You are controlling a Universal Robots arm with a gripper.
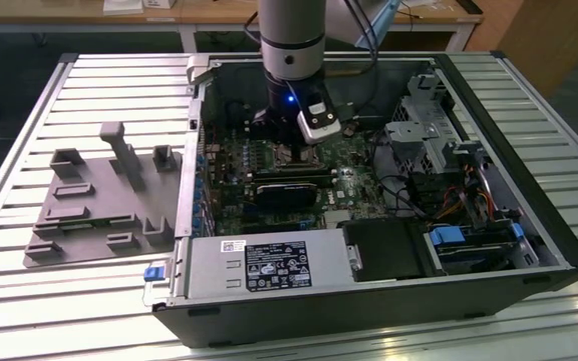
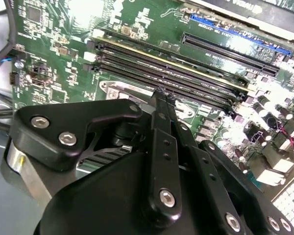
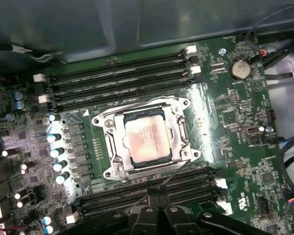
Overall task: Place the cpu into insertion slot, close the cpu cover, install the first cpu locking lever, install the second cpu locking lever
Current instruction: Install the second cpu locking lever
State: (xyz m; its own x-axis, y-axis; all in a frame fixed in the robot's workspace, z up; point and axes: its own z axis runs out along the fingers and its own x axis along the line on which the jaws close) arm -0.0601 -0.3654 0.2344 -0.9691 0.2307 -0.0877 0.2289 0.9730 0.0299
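Tool (image 3: pixel 159 198) fingers together, hovering over the covered cpu (image 3: pixel 148 138) inside the case (image 1: pixel 369 301) on a slatted table (image 1: pixel 28 301).

Open computer case (image 1: pixel 530 248), grey foam fixture tray (image 1: pixel 78 218), slatted metal table (image 1: pixel 28 135), power supply (image 1: pixel 269 267)

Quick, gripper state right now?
Gripper: appears shut, holding nothing visible, fingertips just beside the cpu cover, closed over the cpu.

A slatted metal desk (image 1: pixel 88 83) carries the scene. On it lie an open computer case (image 1: pixel 490 248) and, at the exterior view's left, a grey moulded fixture tray (image 1: pixel 78 226) just beside the case.
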